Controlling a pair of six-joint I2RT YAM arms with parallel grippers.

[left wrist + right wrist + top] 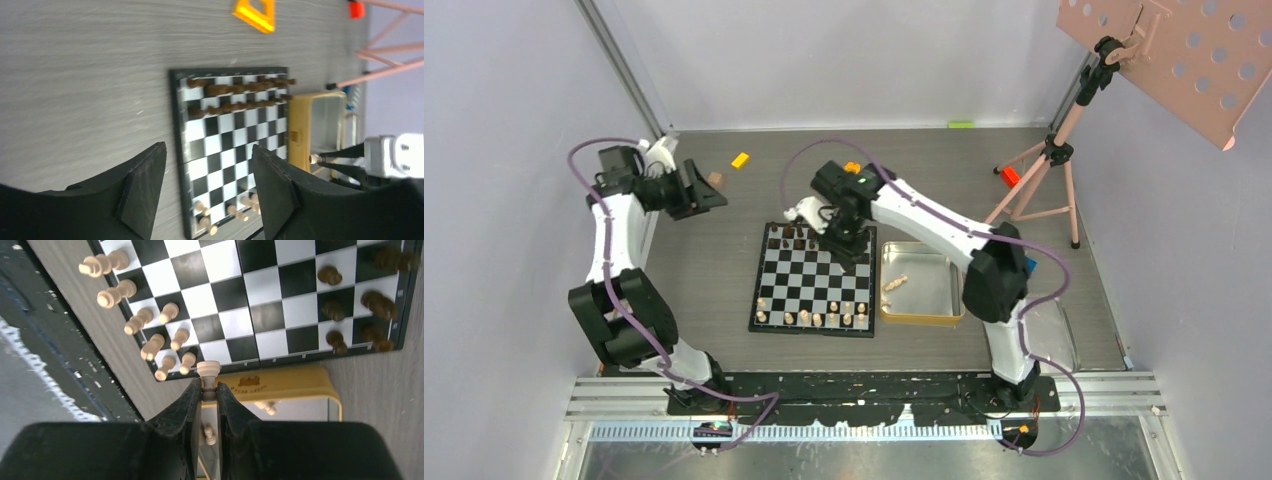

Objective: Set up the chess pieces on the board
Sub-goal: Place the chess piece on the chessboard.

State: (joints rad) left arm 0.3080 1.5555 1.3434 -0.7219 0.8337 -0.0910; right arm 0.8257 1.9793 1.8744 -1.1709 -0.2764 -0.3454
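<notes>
We grip a pale pawn (208, 370) in our right claw (209, 389) above the board (295, 300). Our left claw (208, 150) gapes wide.

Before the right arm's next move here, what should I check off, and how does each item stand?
1. Hold on the pale piece: ok, the right gripper has its fingers shut on it.
2. Left gripper out of the way: ok, open, empty, off the board.
3. Free squares in the near pale rows: ok, several are bare.
4. Dark pieces all upright: cannot tell, blurred.
5. Gold tin emptied: not ok, loose pale pieces lie inside.
</notes>
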